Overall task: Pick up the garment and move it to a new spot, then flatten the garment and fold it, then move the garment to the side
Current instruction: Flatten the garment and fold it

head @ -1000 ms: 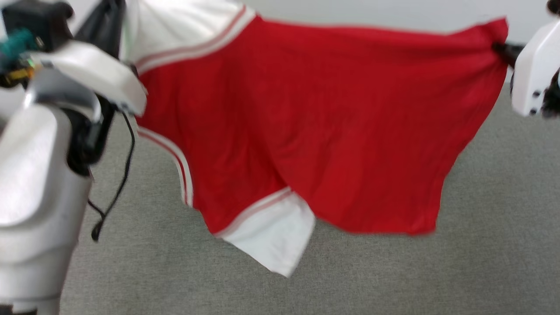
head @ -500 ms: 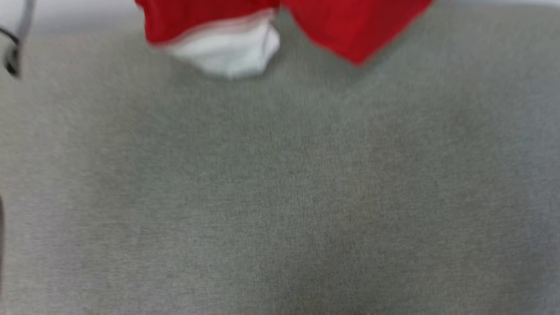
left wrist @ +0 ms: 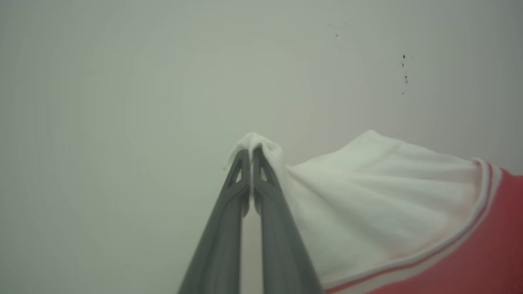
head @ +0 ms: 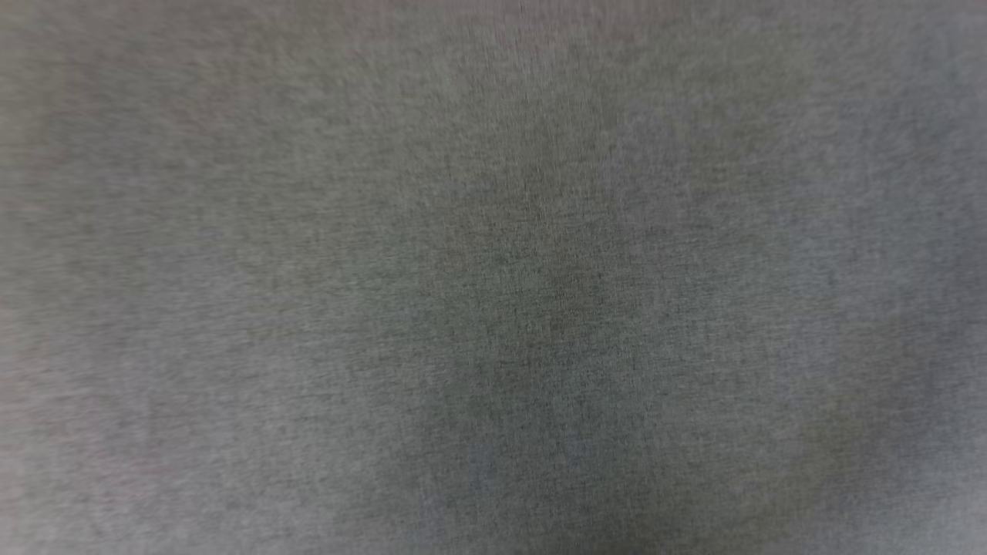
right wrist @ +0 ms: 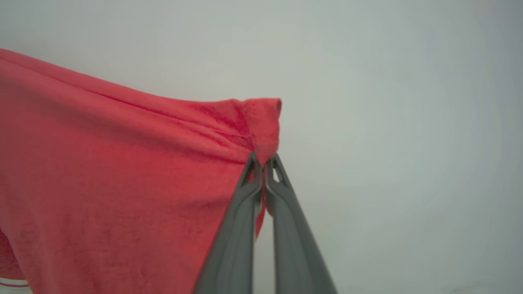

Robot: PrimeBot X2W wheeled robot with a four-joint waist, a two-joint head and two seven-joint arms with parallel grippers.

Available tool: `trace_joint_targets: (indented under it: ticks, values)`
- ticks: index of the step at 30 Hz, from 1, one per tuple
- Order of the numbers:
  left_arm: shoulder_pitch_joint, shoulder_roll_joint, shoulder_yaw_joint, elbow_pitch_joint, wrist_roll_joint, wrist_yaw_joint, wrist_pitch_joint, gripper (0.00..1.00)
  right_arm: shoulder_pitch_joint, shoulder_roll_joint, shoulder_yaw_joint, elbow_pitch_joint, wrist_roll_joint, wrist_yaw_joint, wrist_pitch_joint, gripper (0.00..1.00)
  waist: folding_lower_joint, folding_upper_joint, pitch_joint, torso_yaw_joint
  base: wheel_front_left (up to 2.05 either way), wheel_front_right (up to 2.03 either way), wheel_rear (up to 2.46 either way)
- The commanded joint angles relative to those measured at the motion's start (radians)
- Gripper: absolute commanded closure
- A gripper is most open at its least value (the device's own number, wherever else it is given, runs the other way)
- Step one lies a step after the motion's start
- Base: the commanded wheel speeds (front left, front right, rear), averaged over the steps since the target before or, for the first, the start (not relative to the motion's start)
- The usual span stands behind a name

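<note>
At the centre of the left wrist view, the left gripper (left wrist: 251, 154) is pinching a white sleeve tip of the garment (left wrist: 380, 204), its fingers pressed together on cloth that is draping toward the lower right. In the right wrist view, red fabric is hanging across the left half while the right gripper (right wrist: 263, 160), mid-frame, is nipping a hem corner. Both arms are seemingly reaching up and apart, stretching the shirt open for laying on the grey surface (head: 493, 277).

Your head view looks down on grey woven cloth surface (head: 231, 308), slightly blurred; your left wrist view faces a pale wall (left wrist: 122, 81) with dark specks (left wrist: 404, 69).
</note>
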Motion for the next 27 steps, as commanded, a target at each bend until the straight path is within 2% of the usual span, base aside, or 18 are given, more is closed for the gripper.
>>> trace_joint_targets:
  ticks: [1, 9, 18, 22, 27]
  values:
    - [-0.012, 0.016, -0.004, 0.011, 0.009, 0.001, 0.001, 1.0, -0.017, 0.016, 0.016, 0.024, -0.002, -0.002, -0.024, 1.0, -0.0002, 0.0, 0.063, -0.024, 0.0, 0.0, 0.0]
    - [0.032, 0.006, -0.015, 0.007, -0.001, 0.014, 0.005, 1.0, -0.082, 0.035, 0.137, 0.121, 0.032, -0.002, -0.106, 1.0, -0.0002, 0.0, 0.14, -0.018, 0.0, 0.0, 0.0]
    - [0.122, -0.025, 0.0, 0.014, -0.059, 0.006, -0.017, 1.0, -0.071, 0.027, 0.235, 0.194, 0.084, -0.002, -0.144, 1.0, -0.0002, 0.0, 0.156, 0.008, 0.0, 0.0, 0.0]
    - [0.235, -0.053, 0.024, 0.027, -0.12, -0.014, -0.065, 1.0, 0.002, 0.008, 0.299, 0.216, 0.132, -0.002, -0.16, 1.0, -0.0002, 0.0, 0.104, 0.04, 0.0, 0.0, 0.0]
    - [0.419, -0.061, 0.038, 0.019, -0.177, -0.048, -0.097, 1.0, 0.159, -0.028, 0.371, 0.191, 0.2, -0.002, -0.183, 1.0, -0.0002, 0.0, -0.007, 0.071, 0.0, 0.0, 0.0]
